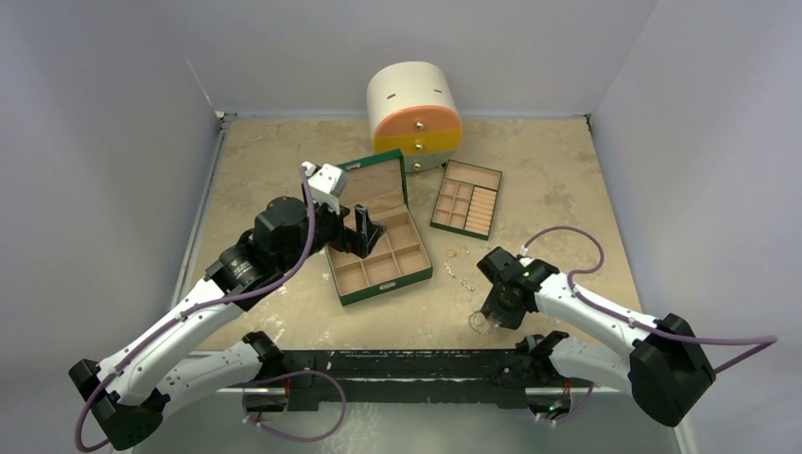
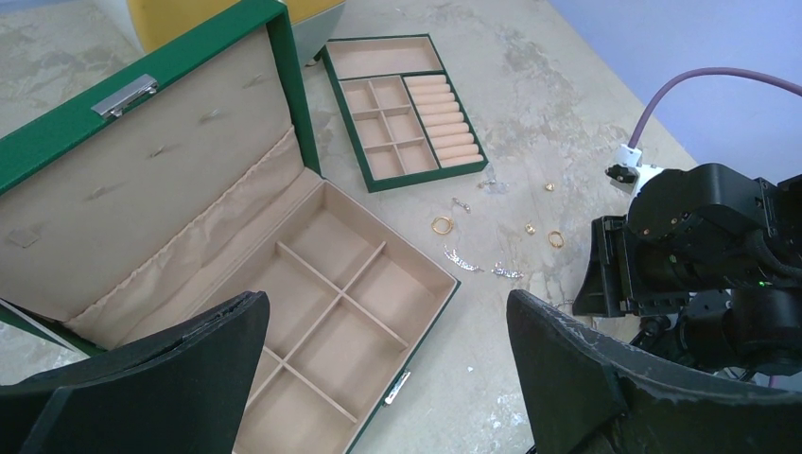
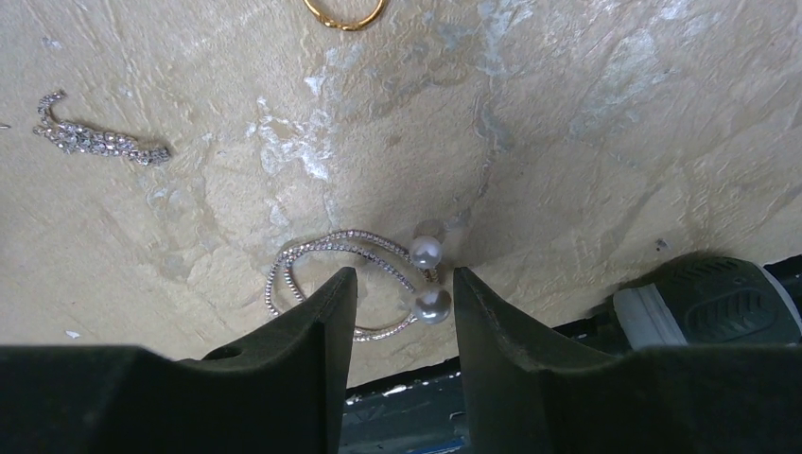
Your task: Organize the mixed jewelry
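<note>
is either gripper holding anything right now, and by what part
Nothing is clamped. The right gripper straddles the wire hoop at its pearl end, jaws apart; the left gripper is open, empty.

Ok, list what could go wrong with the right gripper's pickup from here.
1. The hoop is thin wire lying flat; the right gripper straddles only part of it, so closing may slip off or bend it.
2. The hoop sits near the edge of the table; a nudge might push it off.
</note>
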Robot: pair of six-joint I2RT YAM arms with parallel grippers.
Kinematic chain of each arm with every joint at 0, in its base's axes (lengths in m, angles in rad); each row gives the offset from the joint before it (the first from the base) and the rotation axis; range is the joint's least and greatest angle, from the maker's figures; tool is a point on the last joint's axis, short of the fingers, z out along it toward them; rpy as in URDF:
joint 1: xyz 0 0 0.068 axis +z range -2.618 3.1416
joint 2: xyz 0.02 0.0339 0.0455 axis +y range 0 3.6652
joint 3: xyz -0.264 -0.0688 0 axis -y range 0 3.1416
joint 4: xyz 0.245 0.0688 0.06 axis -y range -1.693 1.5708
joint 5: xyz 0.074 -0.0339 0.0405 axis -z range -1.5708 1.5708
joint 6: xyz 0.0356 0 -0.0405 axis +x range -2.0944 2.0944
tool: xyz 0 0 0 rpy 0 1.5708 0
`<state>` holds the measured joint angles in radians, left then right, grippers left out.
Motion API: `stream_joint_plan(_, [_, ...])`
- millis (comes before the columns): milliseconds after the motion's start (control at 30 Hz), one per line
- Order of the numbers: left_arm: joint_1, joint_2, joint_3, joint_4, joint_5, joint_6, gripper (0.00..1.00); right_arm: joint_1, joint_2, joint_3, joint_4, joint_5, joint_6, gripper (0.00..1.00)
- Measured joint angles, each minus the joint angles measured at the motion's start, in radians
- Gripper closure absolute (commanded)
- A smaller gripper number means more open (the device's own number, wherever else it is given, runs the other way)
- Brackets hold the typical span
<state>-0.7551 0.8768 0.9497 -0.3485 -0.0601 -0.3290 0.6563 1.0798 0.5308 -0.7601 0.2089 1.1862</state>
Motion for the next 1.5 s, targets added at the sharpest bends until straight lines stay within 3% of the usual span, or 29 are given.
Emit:
stream_joint_plan(467, [0.0, 0.0, 0.0, -0.012, 0.0, 0.0, 0.03, 0.001, 0.0, -0.016, 0.025, -0.056, -0.027, 0.59])
stream_joint_plan(600, [0.0, 0.0, 0.0, -0.012, 0.0, 0.0, 0.03, 0.006, 0.001, -0.016, 0.032, -0.072, -0.041, 0.66])
stream_joint_plan(867, [0.0, 0.0, 0.0, -0.012, 0.0, 0.0, 0.03, 0.011, 0.0, -0.016, 0.034, -0.075, -0.056, 0.89])
stream_joint_plan(1067, [0.0, 0.0, 0.0, -0.012, 0.0, 0.0, 0.03, 0.011, 0.0, -0.004, 0.025, -0.074, -0.074, 0.99])
stream_joint_plan(1500, [0.0, -0.011, 0.0, -0.013, -0.023, 0.0, 0.03, 0.011, 0.003, 0.292, -0.043, -0.015, -0.24, 1.0])
